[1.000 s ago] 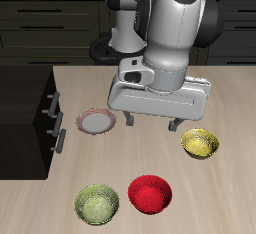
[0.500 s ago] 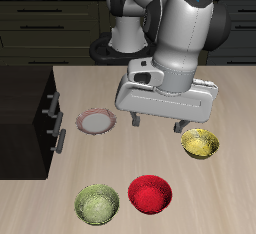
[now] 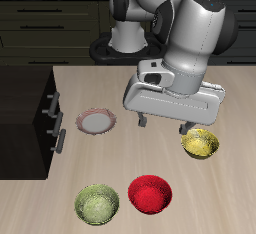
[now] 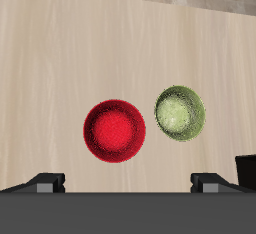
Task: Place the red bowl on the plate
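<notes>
Exterior view, read across: the plate (image 3: 97,122) lies flat on the worktop (image 3: 225,193) near its dark drawer-side edge, nothing on it. Nearer the front edge sit the green bowl (image 3: 98,204), then the red bowl (image 3: 150,193) just beside it, apart, both upright. The gripper (image 3: 166,124) hangs above the worktop farther back than the red bowl, between plate and yellow bowl (image 3: 200,143); fingers spread wide, nothing held.

Wrist view confirms: red bowl (image 4: 114,131) and green bowl (image 4: 181,113) close together with a narrow gap, both fingertips (image 4: 48,181) visible well apart.

Handling judgement: red bowl looks small, rigid and light, thin-walled, probably smooth and a bit slippery. A whole-body grasp seems unlikely to fit; best hold is a rim pinch, one finger inside and one outside. Choose the rim portion away from the green bowl, so the outer finger has clearance. Lift level; a rim pinch could let the bowl swing.
</notes>
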You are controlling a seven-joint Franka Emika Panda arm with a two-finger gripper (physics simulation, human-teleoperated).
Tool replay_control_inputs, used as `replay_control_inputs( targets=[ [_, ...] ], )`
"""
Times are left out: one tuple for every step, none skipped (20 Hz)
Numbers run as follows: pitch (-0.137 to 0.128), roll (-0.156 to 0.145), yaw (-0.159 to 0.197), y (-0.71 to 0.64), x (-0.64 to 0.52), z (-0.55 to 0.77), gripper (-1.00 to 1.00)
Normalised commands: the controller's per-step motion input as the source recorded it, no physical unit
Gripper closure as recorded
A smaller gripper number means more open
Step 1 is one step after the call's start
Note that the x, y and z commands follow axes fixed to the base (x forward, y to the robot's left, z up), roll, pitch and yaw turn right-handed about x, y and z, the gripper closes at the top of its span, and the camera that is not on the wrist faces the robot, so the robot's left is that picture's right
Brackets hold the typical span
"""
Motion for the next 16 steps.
replay_control_inputs(
  targets=[
    [0.014,-0.061,-0.003,-0.05,0.04,-0.28,-1.00],
    [0.087,0.099,0.004,0.07,0.10,-0.35,-1.00],
    [0.012,-0.060,0.013,-0.12,0.00,-0.32,-1.00],
    [0.044,-0.020,-0.012,-0.07,0.08,-0.41,-1.00],
    [0.056,0.015,0.008,-0.01,0.07,-0.42,-1.00],
    [0.052,0.000,0.000,-0.07,0.05,-0.32,-1.00],
    [0.073,-0.042,-0.017,-0.11,0.09,-0.50,-1.00],
    [0.036,0.009,-0.040,-0.07,0.02,-0.28,-1.00],
    [0.056,0.022,-0.012,0.02,0.03,-0.42,-1.00],
    [0.013,-0.018,0.031,0.02,-0.01,-0.38,-1.00],
    [0.019,0.001,0.006,0.09,0.07,-0.43,-1.00],
    [0.105,0.078,-0.043,0.08,0.06,-0.45,-1.00],
    [0.008,-0.062,0.040,0.01,0.00,-0.34,-1.00],
    [0.026,0.007,0.036,0.02,0.03,-0.35,-1.00],
    [0.046,-0.003,-0.063,-0.06,0.06,-0.30,-1.00],
    [-0.007,-0.028,0.018,-0.04,-0.02,-0.17,-1.00]
  ],
)
